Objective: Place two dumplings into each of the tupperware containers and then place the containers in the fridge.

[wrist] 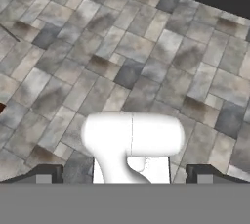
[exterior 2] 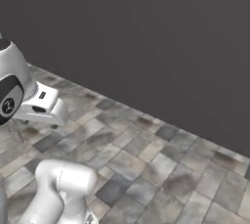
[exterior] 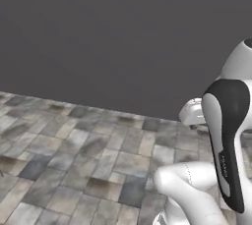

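Wall (exterior: 123,32), dark grey and bare, stands across the far side in both base views. Floor (exterior: 74,170) of mottled grey and tan tiles runs up to it. Gripper (wrist: 125,175) hangs over the tiles in the hand view, fingertips (wrist: 46,174) set wide apart at the lower edge, nothing gripped between them. Dumplings, containers and fridge: whereabouts cannot be told.

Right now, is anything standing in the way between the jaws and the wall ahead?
Only the robot's own arm does: between the open jaws and the dark wall there is just a white part of it and tiled floor.
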